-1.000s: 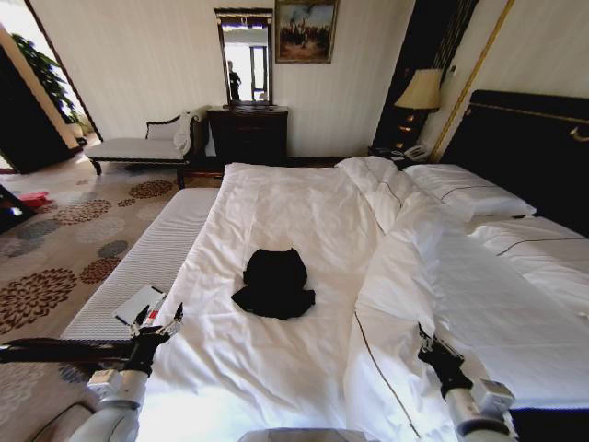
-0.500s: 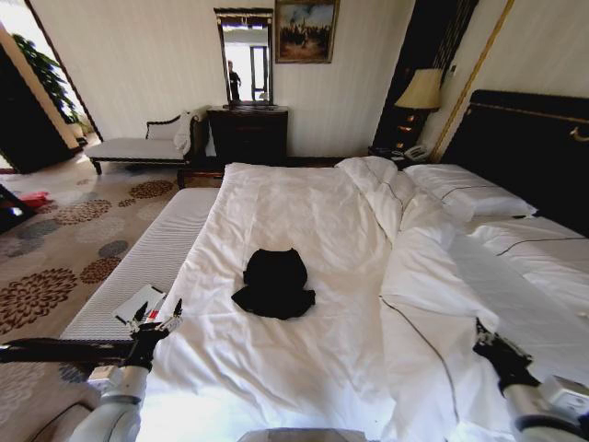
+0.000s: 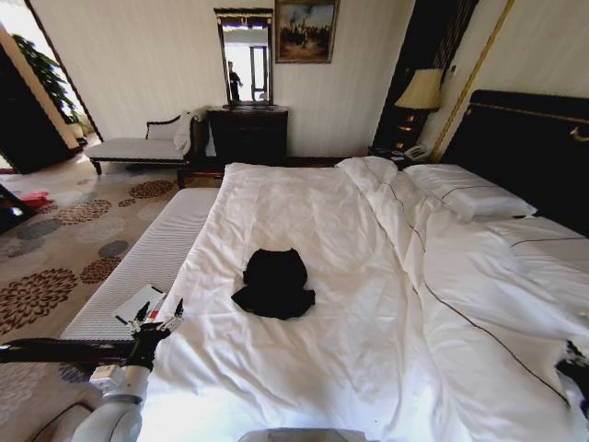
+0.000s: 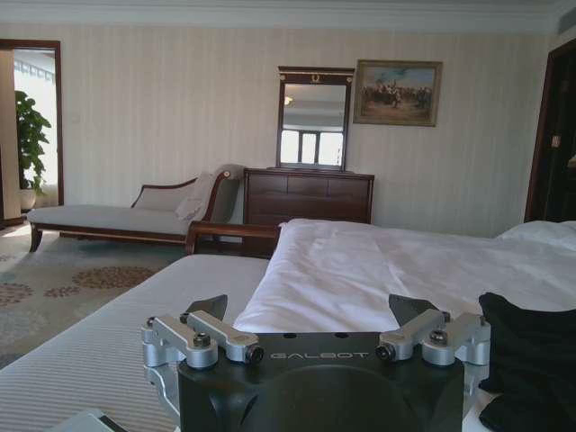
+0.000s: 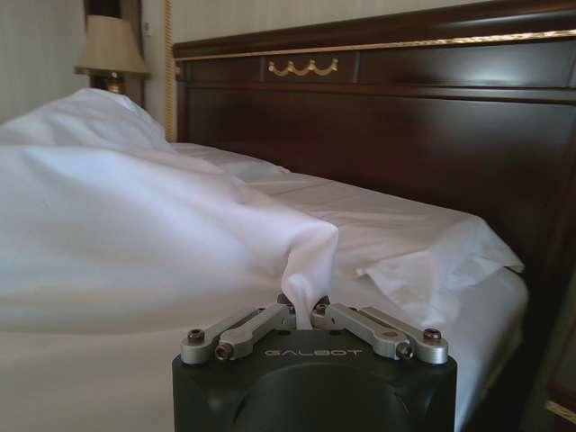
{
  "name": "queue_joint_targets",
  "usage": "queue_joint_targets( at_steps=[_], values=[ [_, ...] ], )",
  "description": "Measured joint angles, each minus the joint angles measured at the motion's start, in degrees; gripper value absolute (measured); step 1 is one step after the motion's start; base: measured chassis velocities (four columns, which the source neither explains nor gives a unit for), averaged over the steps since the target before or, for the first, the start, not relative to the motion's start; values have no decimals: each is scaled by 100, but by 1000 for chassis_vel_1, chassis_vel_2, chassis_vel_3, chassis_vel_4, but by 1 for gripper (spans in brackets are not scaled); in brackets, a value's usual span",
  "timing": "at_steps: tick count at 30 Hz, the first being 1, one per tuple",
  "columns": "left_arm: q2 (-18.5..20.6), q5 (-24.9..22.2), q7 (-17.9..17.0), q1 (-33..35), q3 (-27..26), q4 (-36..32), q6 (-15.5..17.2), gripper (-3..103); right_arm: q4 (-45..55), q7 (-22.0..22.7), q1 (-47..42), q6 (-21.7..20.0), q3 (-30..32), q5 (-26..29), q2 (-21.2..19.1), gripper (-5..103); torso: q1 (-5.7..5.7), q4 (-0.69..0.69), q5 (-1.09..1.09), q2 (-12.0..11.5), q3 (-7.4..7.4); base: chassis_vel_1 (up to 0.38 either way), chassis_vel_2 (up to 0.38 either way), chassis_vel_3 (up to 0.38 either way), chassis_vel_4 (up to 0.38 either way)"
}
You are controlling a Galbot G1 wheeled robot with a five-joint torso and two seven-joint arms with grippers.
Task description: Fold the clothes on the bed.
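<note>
Left gripper (image 3: 156, 320), at about 8 o'clock in the head view: it hangs over the near left corner of the bed (image 3: 304, 221), its two fingers spread apart with nothing between them. In the left wrist view the same gripper (image 4: 315, 328) shows both fingers wide, and its black body cuts off the near part of the mattress. A small white card-like item (image 3: 140, 302) lies just beside it on the striped mattress edge (image 3: 147, 262); its markings are too small to read.

Black T-shirt (image 3: 273, 283), near the centre of the head view: it lies spread out flat on the white duvet (image 3: 304, 212), well apart from both grippers. Sleeves are spread to both sides at the near end; no lettering shows. In the left wrist view only part of the T-shirt (image 4: 531, 360) shows at 4 o'clock, cut off by the frame edge.

Duvet fold (image 3: 479, 322), from 1 to 4 o'clock: a dark-piped edge runs diagonally across the bed towards the lower right corner.

Right gripper (image 3: 578, 364), at 4 o'clock at the frame edge, is largely cut off in the head view. In the right wrist view the gripper (image 5: 310, 315) has its fingers pressed together on a pinch of white duvet fabric (image 5: 310, 261), which rises in a peak above them. The dark headboard (image 5: 387, 117) with gold trim stands behind.
</note>
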Motion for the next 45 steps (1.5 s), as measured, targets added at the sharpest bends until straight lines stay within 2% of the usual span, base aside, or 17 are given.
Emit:
queue_joint_targets(
  at_steps=[9,15,24,45],
  values=[
    [31,1,-11,-35,22,0,4,100,-1170,-70,255,253,159,-439,-377,0,0,-1,1,0,0,0,0,0,0],
    [30,29,-23,-49,65,-26,31,100,-2253,-99,487,523,180,-987,-651,0,0,-1,1,0,0,0,0,0,0],
    [39,77,-38,-27,102,-55,49,100,-3286,-115,669,850,230,-1234,-931,0,0,0,-1,0,0,0,0,0,0],
    [132,120,-98,-13,170,-136,126,100,-4716,128,1195,907,114,-1368,-897,0,0,7,0,0,0,0,0,0,0]
  ],
)
